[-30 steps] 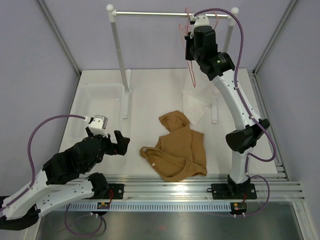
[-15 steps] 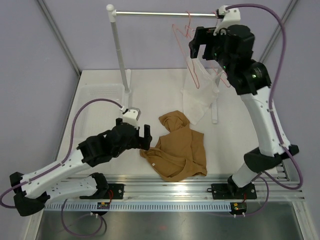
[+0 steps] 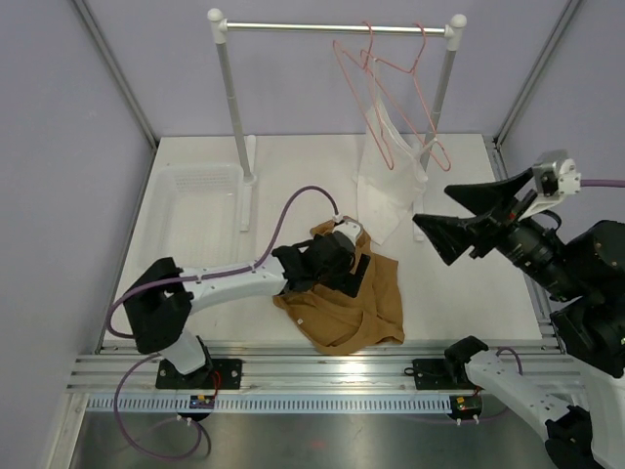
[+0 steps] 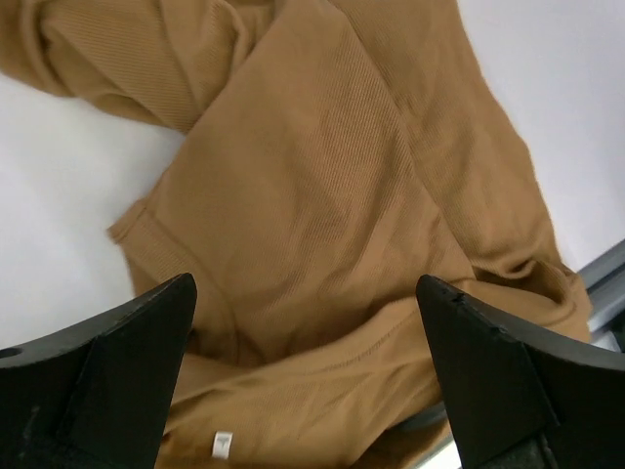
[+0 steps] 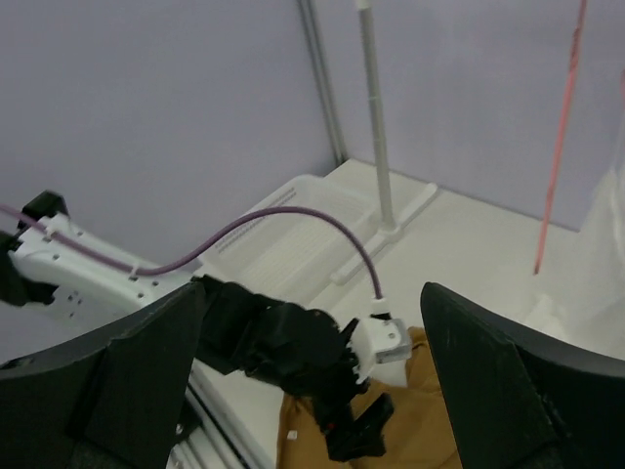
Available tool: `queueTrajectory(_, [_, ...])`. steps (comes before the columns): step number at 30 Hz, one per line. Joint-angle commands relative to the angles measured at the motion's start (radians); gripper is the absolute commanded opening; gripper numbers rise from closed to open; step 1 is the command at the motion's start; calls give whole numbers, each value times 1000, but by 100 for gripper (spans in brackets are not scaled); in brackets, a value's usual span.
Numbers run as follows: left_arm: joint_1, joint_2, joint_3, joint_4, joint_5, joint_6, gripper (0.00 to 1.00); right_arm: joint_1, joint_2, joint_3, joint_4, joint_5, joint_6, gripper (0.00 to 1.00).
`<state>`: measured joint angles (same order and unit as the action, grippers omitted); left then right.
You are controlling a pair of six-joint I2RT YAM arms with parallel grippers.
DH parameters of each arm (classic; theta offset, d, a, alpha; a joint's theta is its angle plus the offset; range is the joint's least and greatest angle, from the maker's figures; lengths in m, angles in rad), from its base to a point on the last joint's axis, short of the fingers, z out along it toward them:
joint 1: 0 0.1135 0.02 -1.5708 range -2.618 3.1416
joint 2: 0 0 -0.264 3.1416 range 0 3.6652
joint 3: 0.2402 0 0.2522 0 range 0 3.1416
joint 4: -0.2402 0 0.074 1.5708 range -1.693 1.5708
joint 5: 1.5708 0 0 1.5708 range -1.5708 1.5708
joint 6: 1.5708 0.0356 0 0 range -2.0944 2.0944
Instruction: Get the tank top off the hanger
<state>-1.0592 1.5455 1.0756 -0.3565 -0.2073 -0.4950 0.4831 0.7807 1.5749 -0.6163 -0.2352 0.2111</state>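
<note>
Caramel-tan fabric tank top (image 3: 347,298) lies crumpled near counter's (image 3: 293,176) near edge, off pink wire hanger (image 3: 405,106); right gripper (image 3: 435,210), wide, has withdrawn; left gripper (image 3: 344,266), wide, now overhead.

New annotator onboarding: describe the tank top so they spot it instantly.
Start at the rack at the back of the table. In front of it, near the front edge, lies the crumpled tank top. It is tan and lies loose; the white garment hangs from the rack.
</note>
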Motion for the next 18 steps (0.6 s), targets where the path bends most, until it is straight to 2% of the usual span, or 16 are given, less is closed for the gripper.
queueTrajectory(1, [-7, 106, 46, 125, 49, 12, 99, -1, -12, -119, 3, -245, 43, 99])
queueTrajectory(5, [-13, 267, 115, 145, 86, 1, 99, -3, -83, -193, -33, -247, 70, 99])
queueTrajectory(10, [-33, 330, 98, 171, 14, -27, 97, -3, -161, -248, -39, -156, 68, 100])
queueTrajectory(11, [-33, 338, 95, 169, 5, -36, 90, -1, -159, -242, -49, -151, 60, 99])
queueTrajectory(12, [-33, 355, 93, 156, -12, -39, 64, -3, -159, -234, -63, -153, 59, 99])
queueTrajectory(14, [-33, 363, 86, 145, -23, -50, 36, -3, -164, -222, -65, -159, 56, 99])
queueTrajectory(15, [-35, 354, 78, 140, -26, -51, 8, -3, -173, -220, -60, -167, 54, 100])
queueTrajectory(16, [-36, 338, 63, 140, -29, -53, 0, -3, -176, -220, -59, -167, 54, 99])
queueTrajectory(18, [-35, 285, 38, 125, -58, -53, 0, -3, -192, -228, -54, -151, 42, 99])
